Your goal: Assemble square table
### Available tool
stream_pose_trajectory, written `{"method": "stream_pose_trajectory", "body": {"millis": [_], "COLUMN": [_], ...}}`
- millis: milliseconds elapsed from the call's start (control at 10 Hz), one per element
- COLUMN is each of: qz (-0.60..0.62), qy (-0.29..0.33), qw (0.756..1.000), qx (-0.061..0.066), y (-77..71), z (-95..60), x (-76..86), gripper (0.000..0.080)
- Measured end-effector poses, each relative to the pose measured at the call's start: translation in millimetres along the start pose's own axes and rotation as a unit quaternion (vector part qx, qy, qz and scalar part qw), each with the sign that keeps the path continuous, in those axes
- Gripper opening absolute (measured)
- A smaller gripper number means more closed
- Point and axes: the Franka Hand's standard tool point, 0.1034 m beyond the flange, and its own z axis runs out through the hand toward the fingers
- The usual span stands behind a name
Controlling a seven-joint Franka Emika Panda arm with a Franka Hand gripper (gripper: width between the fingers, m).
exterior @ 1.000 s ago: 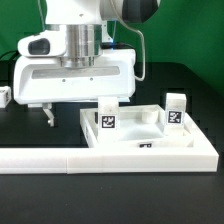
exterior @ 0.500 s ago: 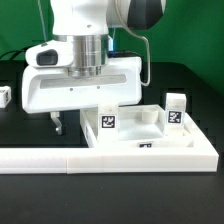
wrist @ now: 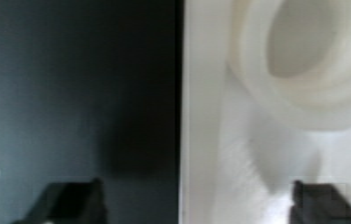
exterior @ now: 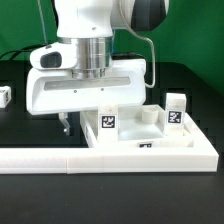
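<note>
The gripper [wrist: 193, 200] hangs low over the tabletop [exterior: 120, 138], at its end toward the exterior view's left. Its jaws are apart and clamp nothing. One finger [exterior: 66, 125] is outside the tray wall above the black table, and the wall's edge runs between the tips. The tabletop lies near, against the barrier [exterior: 60, 158]. A leg [exterior: 105, 118] stands by its near left corner, right under the hand, and another leg [exterior: 177, 110] stands far right. Likely trouble: closing off-centre on the thin wall could twist or drag the tray, the wall could slip free, or the broad hand could topple the left leg. Both legs and the tray's near wall carry black-and-white square tags, but no words or brand can be read.
</note>
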Motion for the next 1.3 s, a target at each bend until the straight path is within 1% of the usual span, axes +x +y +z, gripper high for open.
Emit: {"method": "stream_pose_trajectory", "body": {"millis": [100, 200, 300, 400, 500, 1300], "qz": [0.000, 0.000, 0.000, 0.001, 0.001, -0.001], "qy": [0.000, 0.000, 0.000, 0.001, 0.001, 0.001], "qw": [1.000, 1.000, 1.000, 1.000, 1.000, 1.000], "qx": [0.000, 0.000, 0.000, 0.000, 0.000, 0.000], "y": [0.2, 0.2, 0.2, 0.6, 0.7, 0.9], "z": [0.0, 0.0, 0.0, -0.4, -0.4, -0.4], "x": [0.0, 0.0, 0.0, 0.4, 0.4, 0.4], "gripper": [0.0334, 0.0334, 0.0104, 0.0104, 0.0057, 0.0057]}}
